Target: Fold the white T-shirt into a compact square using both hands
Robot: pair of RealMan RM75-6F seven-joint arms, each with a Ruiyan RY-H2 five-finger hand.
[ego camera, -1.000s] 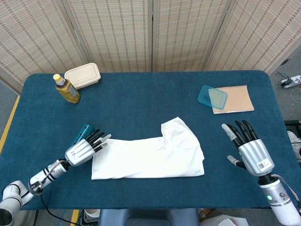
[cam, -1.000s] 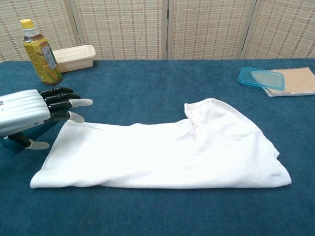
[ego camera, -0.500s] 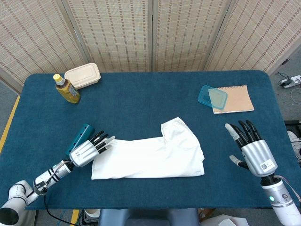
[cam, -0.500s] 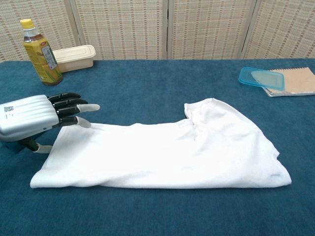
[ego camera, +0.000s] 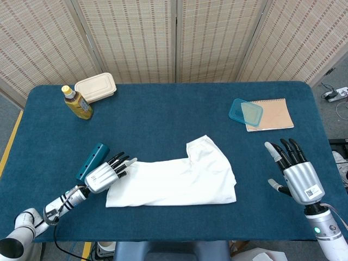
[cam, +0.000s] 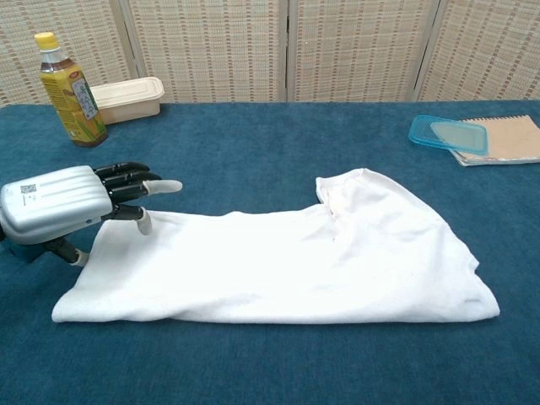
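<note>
The head view is showing both hands; the chest view is showing only the left hand (cam: 63, 209), large at the left edge. The right hand (ego camera: 295, 171) is appearing only in the head view, at the lower right of the frame, well apart from the T-shirt (ego camera: 174, 177), fingers spread and holding nothing. The head view alone is also showing a teal block (ego camera: 92, 160) lying just beside the left hand, toward the upper left of it.

Count: 2 hands, 1 T-shirt, 1 bottle (ego camera: 77, 103), 1 box (ego camera: 95, 87), 1 lid (ego camera: 246, 112), 1 notebook (ego camera: 269, 115).

The bottle and box are standing together at the upper left of the frame, the box just behind the bottle. The lid is lying on the left corner of the notebook at the upper right.

The T-shirt is lying at the lower centre of the frame, white, folded into a long flat band running left to right. Its lower edge is lying straight; its right end is wider, with a part rising toward the upper centre. In the chest view the cloth is showing soft wrinkles and a doubled lower edge.

The left hand is sitting at the shirt's left end, fingers apart and extended over the upper left corner of the cloth. Whether the fingertips are touching the fabric, I cannot tell. It is gripping nothing.
</note>
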